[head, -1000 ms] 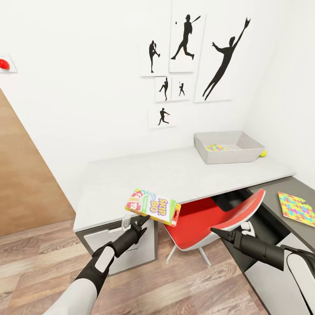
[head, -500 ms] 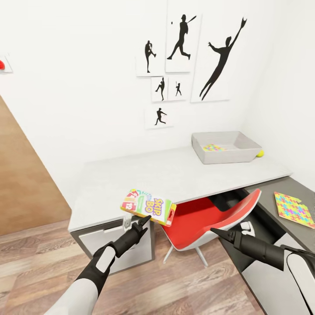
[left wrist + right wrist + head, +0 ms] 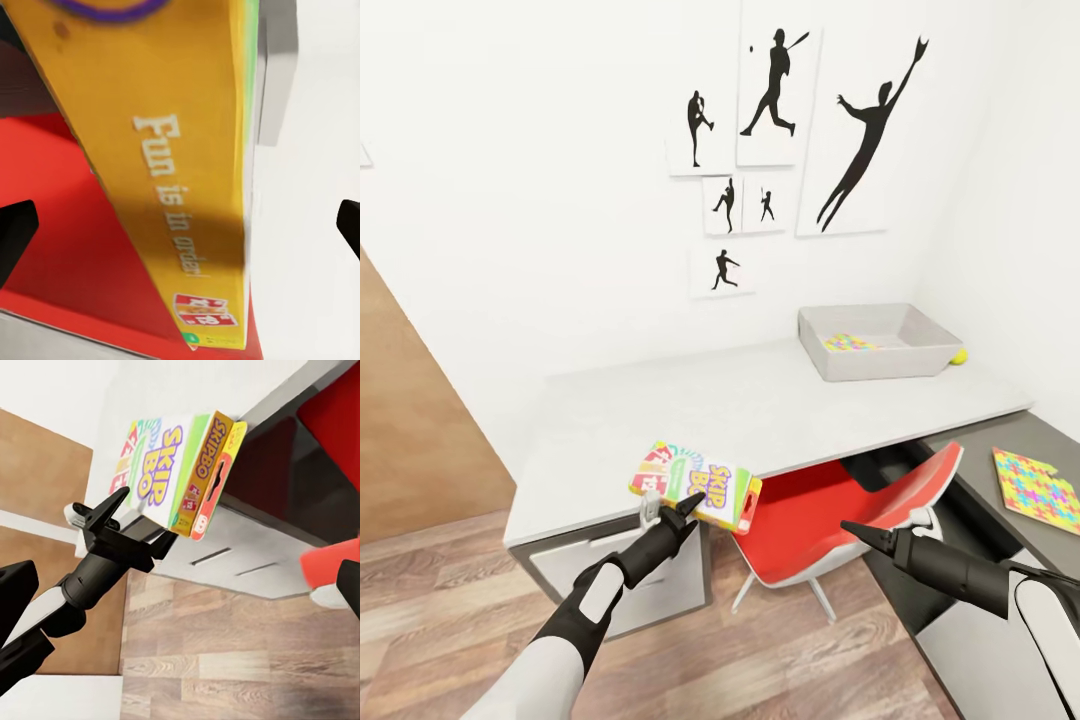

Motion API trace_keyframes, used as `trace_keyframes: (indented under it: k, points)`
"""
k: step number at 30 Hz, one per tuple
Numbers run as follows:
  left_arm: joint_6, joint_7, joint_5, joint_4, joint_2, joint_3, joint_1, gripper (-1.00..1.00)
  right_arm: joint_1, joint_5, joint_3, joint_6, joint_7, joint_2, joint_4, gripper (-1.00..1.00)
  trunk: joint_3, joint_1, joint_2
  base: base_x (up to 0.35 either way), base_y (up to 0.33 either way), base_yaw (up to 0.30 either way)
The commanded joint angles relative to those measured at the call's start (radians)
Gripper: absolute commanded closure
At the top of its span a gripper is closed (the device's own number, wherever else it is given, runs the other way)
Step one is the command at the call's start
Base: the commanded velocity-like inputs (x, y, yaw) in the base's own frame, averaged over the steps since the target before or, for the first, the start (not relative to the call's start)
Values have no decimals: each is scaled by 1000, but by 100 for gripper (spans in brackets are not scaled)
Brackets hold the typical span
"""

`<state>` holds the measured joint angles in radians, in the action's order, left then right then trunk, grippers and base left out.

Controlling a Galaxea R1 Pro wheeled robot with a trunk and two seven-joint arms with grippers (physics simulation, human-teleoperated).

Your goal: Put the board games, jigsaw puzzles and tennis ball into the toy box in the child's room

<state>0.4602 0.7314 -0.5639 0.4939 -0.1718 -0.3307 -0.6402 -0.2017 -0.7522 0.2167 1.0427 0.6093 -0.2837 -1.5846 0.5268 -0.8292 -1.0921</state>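
My left gripper (image 3: 668,510) is open around the Skip-Bo board game's edge, far from the toy box (image 3: 877,341); it might slip. My right gripper (image 3: 857,531) is empty, jaws wide open.

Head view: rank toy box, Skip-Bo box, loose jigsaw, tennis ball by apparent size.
1. toy box
2. Skip-Bo box, nearer the camera, so it looks inflated
3. jigsaw, close to the Skip-Bo box in apparent size and partly cropped
4. tennis ball
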Motion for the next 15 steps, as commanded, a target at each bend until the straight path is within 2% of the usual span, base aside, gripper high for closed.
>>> trace_keyframes:
  k: [1, 15]
  points:
    - [8, 2, -2, 0, -1, -5, -1, -100, -1, 6, 1, 4, 7, 0, 0, -100, 1, 0, -1, 50, -5, 0]
    - [8, 3, -3, 0, 0, -5, -1, -100, -1, 7, 1, 4, 7, 0, 0, -100, 1, 0, -1, 22, -1, 0]
